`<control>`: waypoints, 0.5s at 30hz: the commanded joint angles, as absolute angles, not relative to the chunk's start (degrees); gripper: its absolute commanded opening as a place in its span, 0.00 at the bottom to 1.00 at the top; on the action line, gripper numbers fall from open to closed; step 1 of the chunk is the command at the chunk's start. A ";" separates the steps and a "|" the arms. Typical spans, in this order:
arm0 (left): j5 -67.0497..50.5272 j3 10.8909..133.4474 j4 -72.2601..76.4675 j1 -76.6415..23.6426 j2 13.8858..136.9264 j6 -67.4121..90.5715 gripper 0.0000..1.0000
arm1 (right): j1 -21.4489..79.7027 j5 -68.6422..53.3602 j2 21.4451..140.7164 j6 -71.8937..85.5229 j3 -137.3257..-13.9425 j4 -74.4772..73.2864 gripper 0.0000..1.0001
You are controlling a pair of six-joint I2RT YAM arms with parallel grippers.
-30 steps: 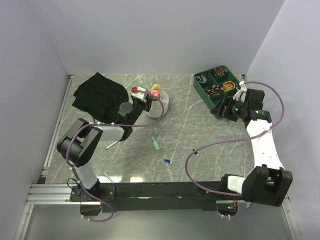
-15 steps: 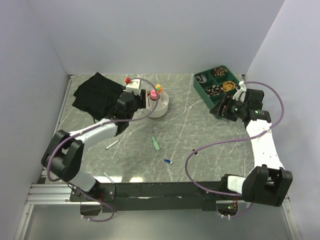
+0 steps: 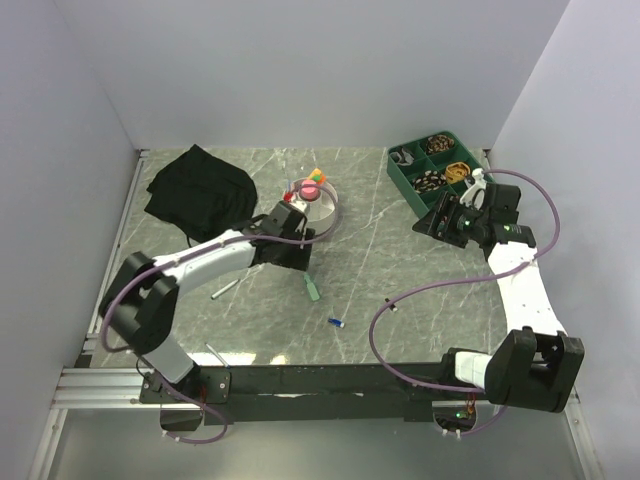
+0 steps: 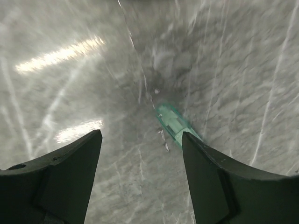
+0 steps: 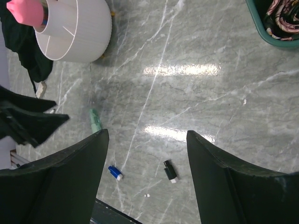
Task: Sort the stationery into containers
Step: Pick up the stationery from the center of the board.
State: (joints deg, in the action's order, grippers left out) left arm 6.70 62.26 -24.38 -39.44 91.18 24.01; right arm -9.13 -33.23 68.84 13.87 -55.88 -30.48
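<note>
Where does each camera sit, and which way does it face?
Top external: above and behind, looking down on the table; left arm and right arm show.
Left wrist: looks down past the left fingers at the green highlighter.
Right wrist: looks down past the right fingers at the table.
All three show the green highlighter.

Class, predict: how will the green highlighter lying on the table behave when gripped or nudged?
The highlighter looks short and rigid, so probably stiff and light. Its smooth translucent body may slip. Lying flat, it could skid or roll if nudged sideways.
</note>
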 commanded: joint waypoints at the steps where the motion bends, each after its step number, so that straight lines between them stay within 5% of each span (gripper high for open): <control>1: 2.47 66.09 -28.91 -40.43 96.31 28.30 0.74 | -8.70 -34.01 69.26 15.55 -58.35 -28.92 0.75; 15: 1.84 71.02 -29.36 -43.32 104.85 30.59 0.71 | -8.62 -36.56 65.48 14.33 -56.61 -32.07 0.75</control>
